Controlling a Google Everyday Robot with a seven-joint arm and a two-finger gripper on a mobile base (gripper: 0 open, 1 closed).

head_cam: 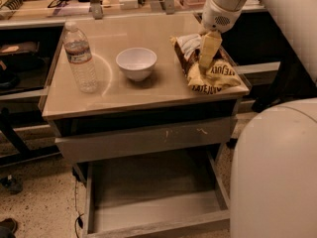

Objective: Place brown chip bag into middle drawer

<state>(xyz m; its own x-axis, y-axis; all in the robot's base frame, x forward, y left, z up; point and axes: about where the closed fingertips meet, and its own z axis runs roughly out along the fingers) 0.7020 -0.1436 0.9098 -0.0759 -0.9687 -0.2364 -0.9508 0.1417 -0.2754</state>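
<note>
The brown chip bag point(218, 77) lies on the right end of the tan table top point(124, 93), with its yellow band and dark letters facing front. My gripper point(208, 58) reaches down from the white arm at the upper right and holds the bag. The middle drawer point(158, 226) is pulled open below the table, low in the view; its grey floor is bare. The bag is up on the table, well above and behind the open drawer.
A white bowl point(136, 63) stands at the table's centre and a clear water bottle point(80, 58) at its left. A drawer front with pale scratch marks point(148, 139) sits just under the top. My white body point(277, 177) fills the lower right. Cluttered shelves lie behind.
</note>
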